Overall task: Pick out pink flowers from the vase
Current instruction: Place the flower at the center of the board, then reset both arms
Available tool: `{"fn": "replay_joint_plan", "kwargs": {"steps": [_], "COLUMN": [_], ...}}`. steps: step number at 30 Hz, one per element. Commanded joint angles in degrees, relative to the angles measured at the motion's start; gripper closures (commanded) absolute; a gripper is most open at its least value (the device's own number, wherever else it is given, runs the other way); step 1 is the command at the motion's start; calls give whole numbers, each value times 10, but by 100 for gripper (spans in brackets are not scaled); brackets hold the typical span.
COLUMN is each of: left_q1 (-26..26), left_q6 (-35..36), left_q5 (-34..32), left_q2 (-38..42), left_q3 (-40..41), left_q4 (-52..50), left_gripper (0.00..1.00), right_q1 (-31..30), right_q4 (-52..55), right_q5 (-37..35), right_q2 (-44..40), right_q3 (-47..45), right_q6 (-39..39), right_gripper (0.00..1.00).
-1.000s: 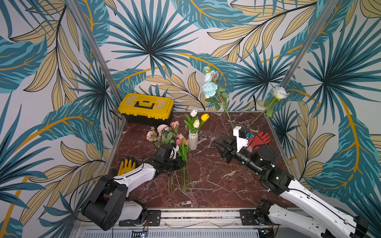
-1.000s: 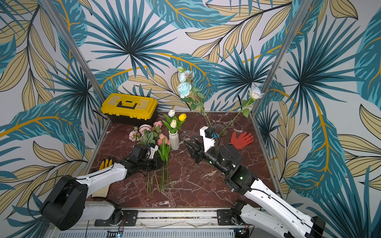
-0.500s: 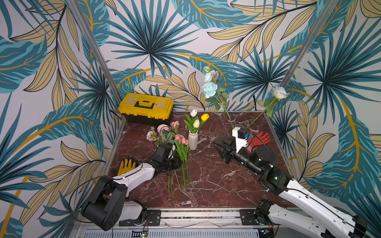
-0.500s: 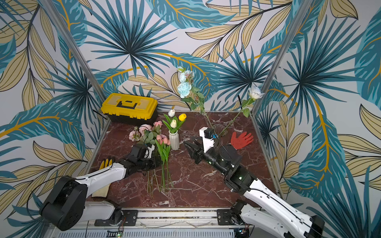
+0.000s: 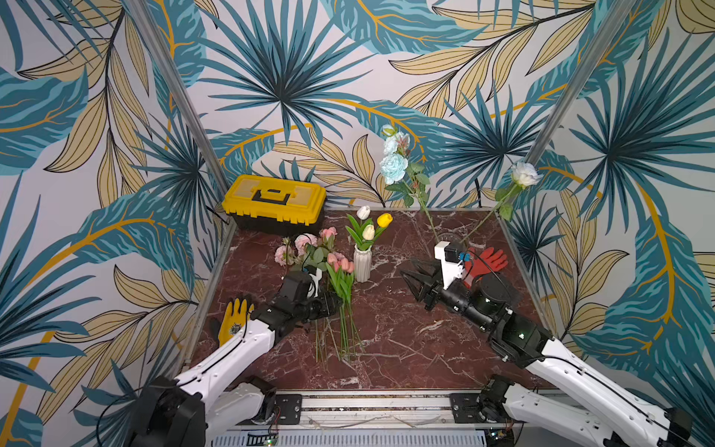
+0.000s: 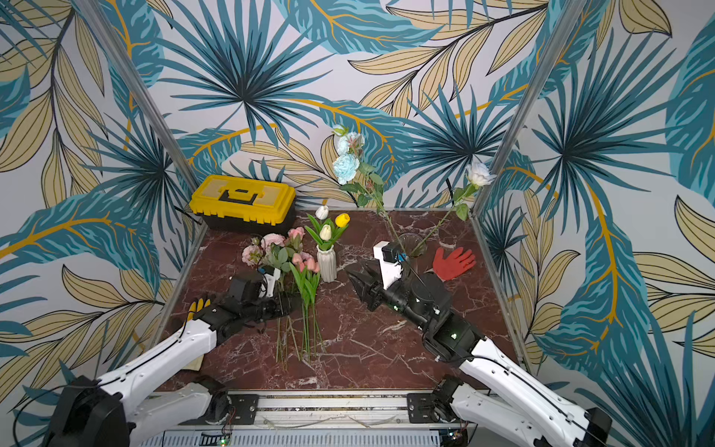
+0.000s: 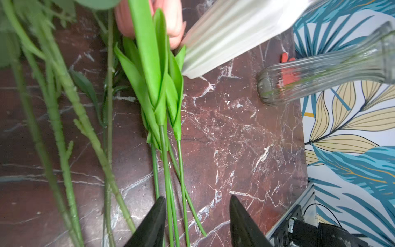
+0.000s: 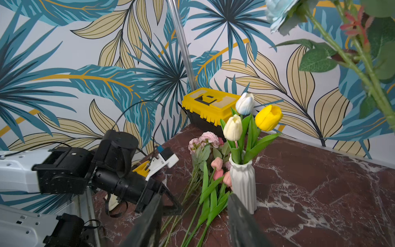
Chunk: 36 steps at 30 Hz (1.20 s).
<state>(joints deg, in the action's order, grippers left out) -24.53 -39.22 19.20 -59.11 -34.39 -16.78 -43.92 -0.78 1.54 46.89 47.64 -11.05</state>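
Several pink flowers lie on the marble table left of the white vase (image 5: pixel 362 265) (image 6: pixel 327 266) (image 8: pixel 242 184): pink tulips (image 5: pixel 340 263) (image 6: pixel 306 264) (image 8: pixel 217 164) and pink peonies (image 5: pixel 305 244) (image 6: pixel 271 242) (image 8: pixel 206 138). The white vase holds white, cream and yellow tulips (image 5: pixel 384 220). My left gripper (image 5: pixel 333 305) (image 6: pixel 289 303) (image 7: pixel 197 197) is open low over the tulip stems (image 7: pixel 165 166), which run between its fingers near one of them. My right gripper (image 5: pixel 406 268) (image 6: pixel 353 269) (image 8: pixel 195 195) hangs open and empty, pointing at the white vase.
A clear glass vase (image 6: pixel 412 242) (image 7: pixel 320 70) with pale blue and white roses (image 5: pixel 394 168) stands at the back right, behind my right wrist. A yellow toolbox (image 5: pixel 274 199) sits at the back left. A red glove (image 5: pixel 485 261) lies right, a yellow glove (image 5: pixel 234 319) left.
My left gripper has opened and let go of the pink tulip stems, which now rest on the table. My right gripper has edged slightly toward the white vase.
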Motion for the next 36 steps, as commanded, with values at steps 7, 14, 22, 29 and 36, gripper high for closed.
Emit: {"fn": "replay_joint_plan", "kwargs": {"steps": [7,14,22,29,36], "left_q1": [-4,-4,-2,95,187], "left_q6": [105,171,464,439,400], "left_q5": [-61,-272,-333,-338,-345], "left_q2": [146,171,171,62,-89], "left_q3": [-92,-97,71,143,138], "left_q4": [-122,-144,188,349,442], "left_gripper": [1,0,1,0,1], "right_q1": [-2,-2,-1,105,242], "right_q4": [174,317,176,-153,-332], "right_q5": [-5,-220,-448,-467,-367], "right_q2": [-72,-123,-226,-122,118], "right_q3": [37,64,-122,-301,-322], "right_q6": [59,78,218,255,181], "right_gripper": [1,1,1,1,0]}}
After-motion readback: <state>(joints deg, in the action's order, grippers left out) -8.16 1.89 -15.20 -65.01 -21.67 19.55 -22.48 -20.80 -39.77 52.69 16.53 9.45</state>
